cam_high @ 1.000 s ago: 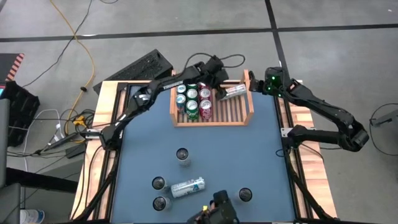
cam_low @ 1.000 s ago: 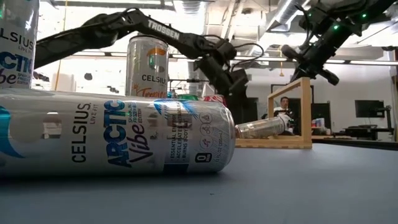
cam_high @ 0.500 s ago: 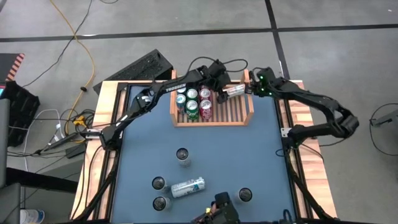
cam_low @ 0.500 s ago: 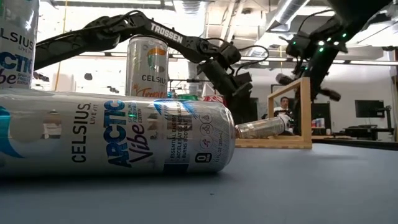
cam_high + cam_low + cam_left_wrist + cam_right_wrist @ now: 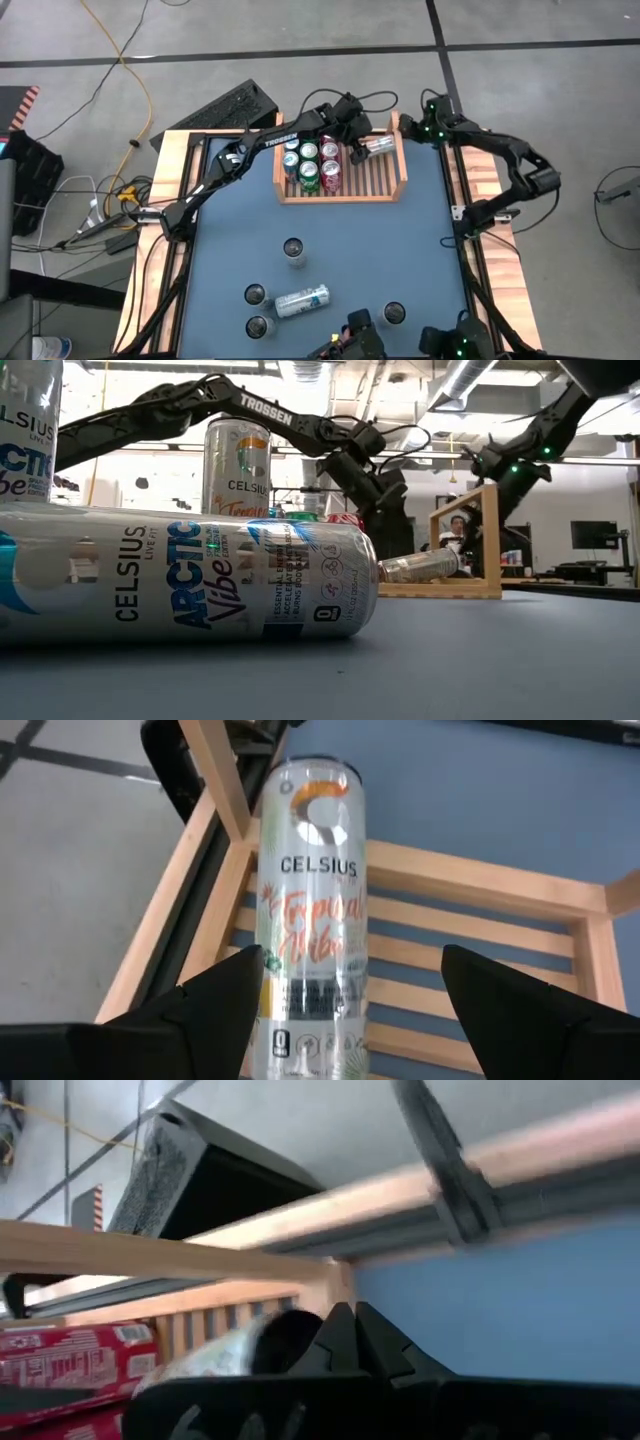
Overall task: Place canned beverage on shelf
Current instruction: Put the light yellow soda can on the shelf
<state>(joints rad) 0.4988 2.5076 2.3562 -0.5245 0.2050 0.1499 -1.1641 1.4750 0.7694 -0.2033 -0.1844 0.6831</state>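
The light-brown wooden shelf (image 5: 341, 186) with a slatted base and raised side boards sits at the far middle of the blue-topped bench (image 5: 420, 250). A silver Celsius can with orange tropical lettering (image 5: 376, 146) lies on its side on the slats near the shelf's far right corner. The left hand (image 5: 353, 143) hangs just over that can's near end with its two dark fingers (image 5: 215, 1000) spread wide on either side of the can body (image 5: 308, 920); from the left wrist view they seem to stand clear of the metal, though contact is hard to rule out. Beside the lying can, six upright cans, silver-topped with blue, green and red bodies (image 5: 309, 163), stand in rows in the left part of the shelf.

The right hand (image 5: 432, 128) is off the shelf, just beyond its far right corner, fingers (image 5: 352, 1342) pressed together on nothing.

On the near part of the bench, well apart from the shelf, a silver and blue Celsius Arctic Vibe can (image 5: 301, 300) lies on its side, with four more upright silver cans (image 5: 293, 248) around it
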